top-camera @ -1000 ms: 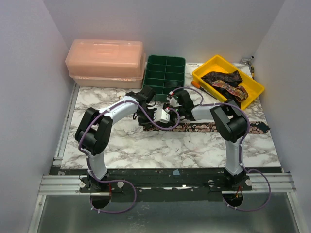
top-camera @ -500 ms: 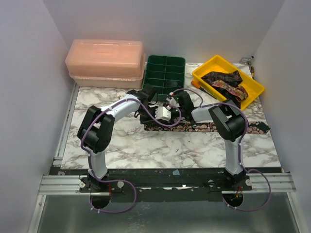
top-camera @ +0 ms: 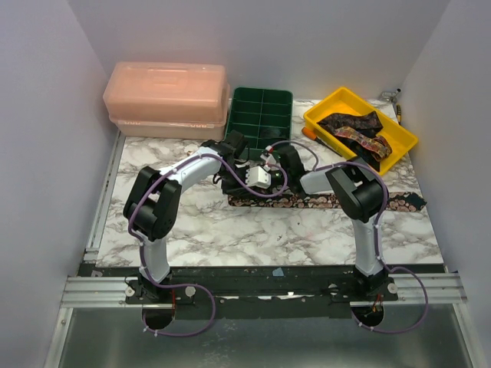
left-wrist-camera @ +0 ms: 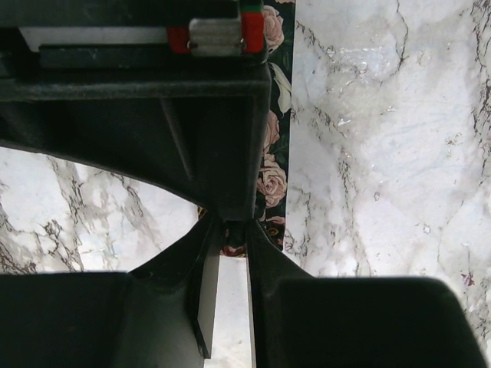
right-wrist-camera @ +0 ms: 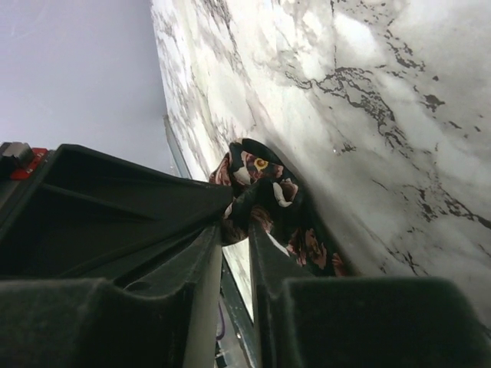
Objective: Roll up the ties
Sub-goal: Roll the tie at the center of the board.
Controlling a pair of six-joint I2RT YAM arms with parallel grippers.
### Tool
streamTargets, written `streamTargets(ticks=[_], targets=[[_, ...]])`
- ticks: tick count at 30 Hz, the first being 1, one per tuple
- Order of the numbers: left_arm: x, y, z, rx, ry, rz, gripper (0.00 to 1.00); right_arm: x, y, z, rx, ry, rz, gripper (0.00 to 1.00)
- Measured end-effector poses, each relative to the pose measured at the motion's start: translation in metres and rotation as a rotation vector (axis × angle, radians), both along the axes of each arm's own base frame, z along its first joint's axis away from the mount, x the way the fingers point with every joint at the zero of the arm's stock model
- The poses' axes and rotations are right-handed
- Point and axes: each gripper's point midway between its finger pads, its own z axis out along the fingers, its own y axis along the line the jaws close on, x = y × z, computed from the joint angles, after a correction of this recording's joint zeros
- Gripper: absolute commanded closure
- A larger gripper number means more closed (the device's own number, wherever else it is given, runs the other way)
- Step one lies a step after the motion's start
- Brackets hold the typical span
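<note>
Tie [top-camera: 330,201] first: where is it lying?

— Flat along the marble counter [top-camera: 230,238], running rightward from a small rolled end [right-wrist-camera: 265,188] in the middle, where the two tools meet. Other ties [top-camera: 354,129] sit heaped in the yellow bin [top-camera: 322,113] at the far right.

— What has changed over the last second?

— Little. The left wrist has crept toward the far side and the right elbow has swung left. The strip's right tip lies where it was.

— How are the arms posed?

— Both reach inward and meet low over the roll, elbows raised, forearms bowed toward each other.

— And the tools?

— The left tool [left-wrist-camera: 230,230] is pinched on the tie's edge, fingertips nearly meeting. The right tool [right-wrist-camera: 239,218] is nipped on the rolled end, with only a slit between its fingers.

— Any writing?

— None I can read.
</note>
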Motion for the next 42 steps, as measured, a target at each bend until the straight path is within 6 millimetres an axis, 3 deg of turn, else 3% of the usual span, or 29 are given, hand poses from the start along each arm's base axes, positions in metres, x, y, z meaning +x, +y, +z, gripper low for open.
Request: streamTargets(ticks=[4,5,8,10,13,17,22,23,25,28,33,38,42], targets=[[-0.001,0.000,0.000,0.001,0.003,-0.001,0.84,0.000,0.000,-0.004,0.000,0.002,0.003,0.99],[-0.001,0.000,0.000,0.001,0.003,-0.002,0.83,-0.001,0.000,-0.006,-0.004,-0.001,0.005,0.99],[-0.002,-0.002,0.000,-0.003,0.006,-0.006,0.69,-0.002,-0.003,-0.013,-0.029,-0.018,0.017,1.00],[-0.003,-0.003,0.000,-0.006,0.008,-0.007,0.52,-0.003,-0.006,-0.019,-0.056,-0.034,0.025,1.00],[-0.003,-0.003,0.000,-0.011,0.015,0.005,0.35,-0.002,-0.011,-0.027,-0.103,-0.060,0.037,1.00],[0.003,-0.002,0.007,-0.050,0.013,0.054,0.24,-0.003,-0.020,-0.030,-0.148,-0.071,0.055,1.00],[0.014,0.009,0.045,-0.163,-0.053,0.166,0.20,-0.005,-0.037,-0.031,-0.202,-0.073,0.067,1.00],[0.017,0.011,0.055,-0.186,-0.072,0.188,0.17,-0.005,-0.040,-0.032,-0.211,-0.074,0.070,1.00],[0.019,0.012,0.069,-0.230,-0.103,0.223,0.02,-0.006,-0.048,-0.032,-0.231,-0.075,0.077,1.00],[0.017,0.011,0.088,-0.295,-0.136,0.268,0.02,-0.008,-0.060,-0.033,-0.256,-0.072,0.085,1.00],[0.016,0.011,0.099,-0.400,-0.155,0.364,0.02,-0.012,-0.088,-0.033,-0.292,-0.070,0.085,1.00],[0.007,0.019,0.111,-0.615,-0.120,0.504,0.02,-0.021,-0.104,-0.032,-0.320,-0.074,0.097,1.00],[-0.003,-0.005,0.117,-0.692,-0.033,0.462,0.01,-0.025,-0.105,-0.032,-0.321,-0.065,0.097,1.00]])
